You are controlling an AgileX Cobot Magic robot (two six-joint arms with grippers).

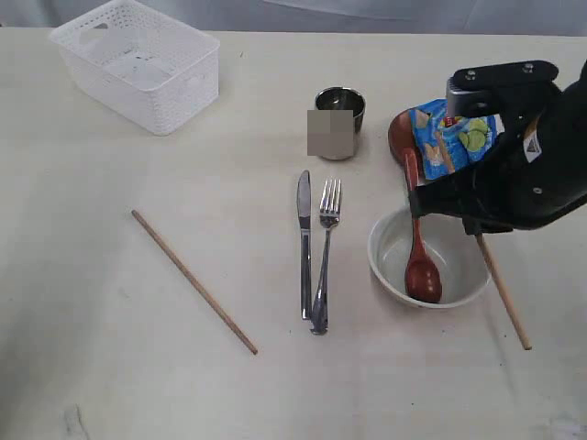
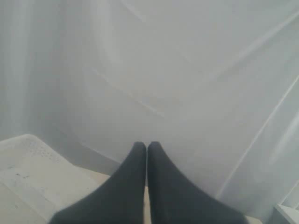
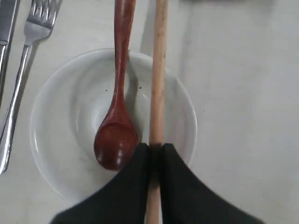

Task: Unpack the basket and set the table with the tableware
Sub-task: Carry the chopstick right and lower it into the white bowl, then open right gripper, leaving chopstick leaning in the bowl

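In the exterior view, my right gripper (image 1: pixel 474 229) is pinching a chopstick (image 1: pixel 503 293) over the bowl (image 1: pixel 390 266), where the spoon (image 1: pixel 422 275) is lying. The basket (image 1: pixel 183 96) is sitting far left on the table (image 1: pixel 110 385).

In the left wrist view, my left gripper (image 2: pixel 146 148) is pressing its jaws together on nothing.

In the right wrist view, my jaws are clamping the stick, which is running out past both sides of them. I am judging it light, stiff, smooth and round, so it is likely to roll or pivot. Squeezing it squarely across its width is the safest hold.
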